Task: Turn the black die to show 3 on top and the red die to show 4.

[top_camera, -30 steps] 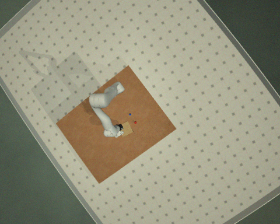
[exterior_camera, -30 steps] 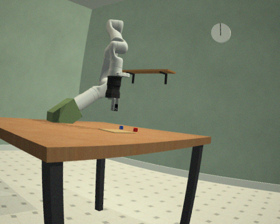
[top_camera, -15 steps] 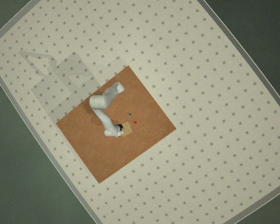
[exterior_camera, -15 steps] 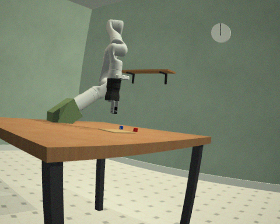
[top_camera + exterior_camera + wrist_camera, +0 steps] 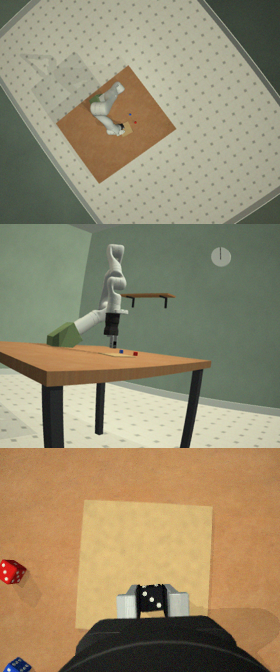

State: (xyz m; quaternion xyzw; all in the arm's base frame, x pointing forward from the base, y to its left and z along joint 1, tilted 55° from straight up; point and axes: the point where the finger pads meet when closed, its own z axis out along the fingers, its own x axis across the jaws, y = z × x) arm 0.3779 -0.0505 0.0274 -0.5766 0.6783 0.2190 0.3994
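My gripper [image 5: 151, 596] is shut on the black die [image 5: 151, 598], which shows three pips toward the wrist camera. It hangs above the near edge of the tan mat [image 5: 146, 563]; in the side view the gripper [image 5: 113, 344] is a little above the mat [image 5: 119, 354]. The red die [image 5: 12, 571] lies on the bare table left of the mat, off it. The blue die [image 5: 19, 665] lies on the table at the lower left, also off the mat. In the side view the blue die [image 5: 121, 351] and the red die [image 5: 135, 353] sit to the right of the gripper.
The wooden table [image 5: 87, 364] holds the robot's green base [image 5: 64, 335] at the back left. A wall shelf [image 5: 147, 296] hangs behind the arm, well above the table. The table's right edge is a long way past the red die.
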